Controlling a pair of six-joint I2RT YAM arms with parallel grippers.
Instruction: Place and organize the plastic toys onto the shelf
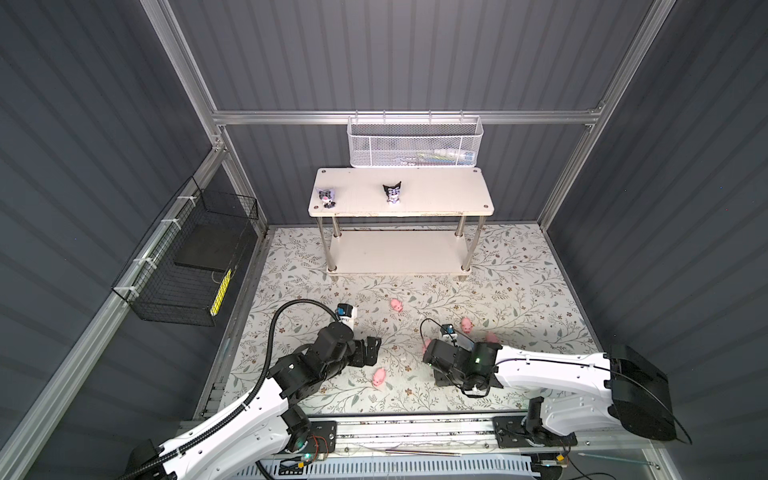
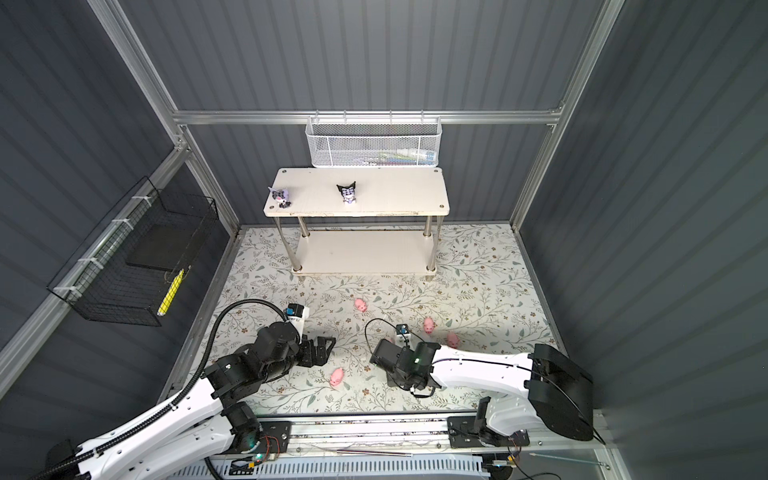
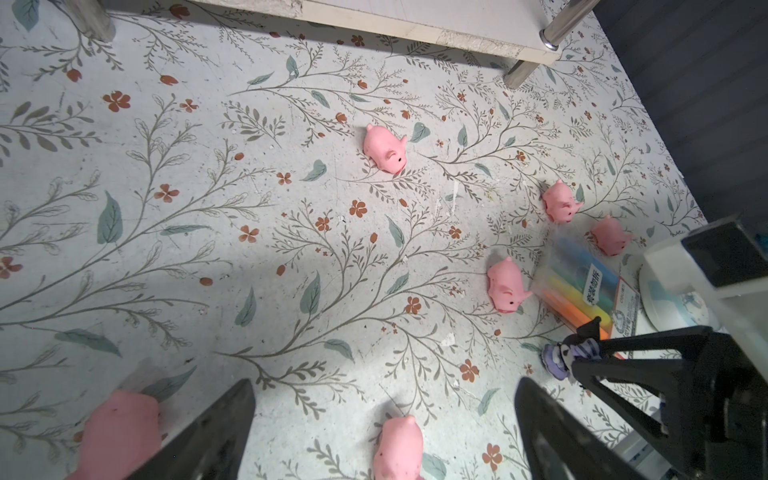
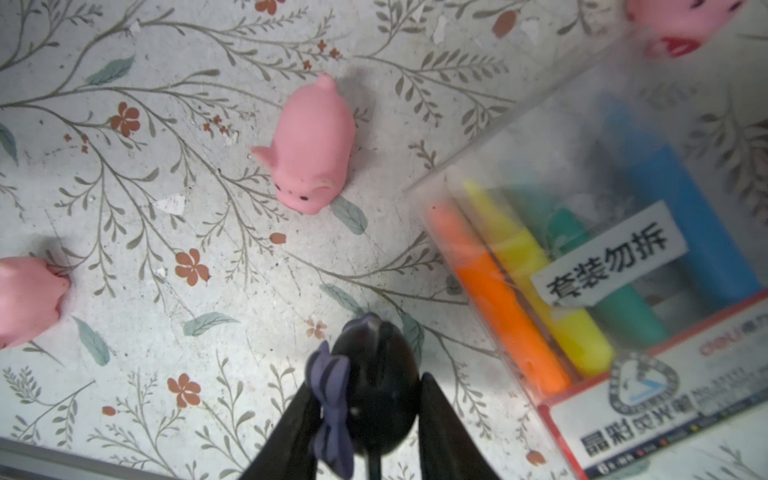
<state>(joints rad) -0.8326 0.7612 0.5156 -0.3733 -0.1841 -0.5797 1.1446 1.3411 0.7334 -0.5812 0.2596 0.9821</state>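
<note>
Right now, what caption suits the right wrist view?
Right gripper clasps a black figurine beside markers and a pink pig.

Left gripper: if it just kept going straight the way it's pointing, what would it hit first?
Most likely the pink pig lying just ahead between the open fingers of the left gripper; depth is unclear, so it could touch the floral tabletop beside the pig instead.

pig (image 4: 25, 299) cropped, marker pack (image 4: 582, 291) blurred (partly)
</note>
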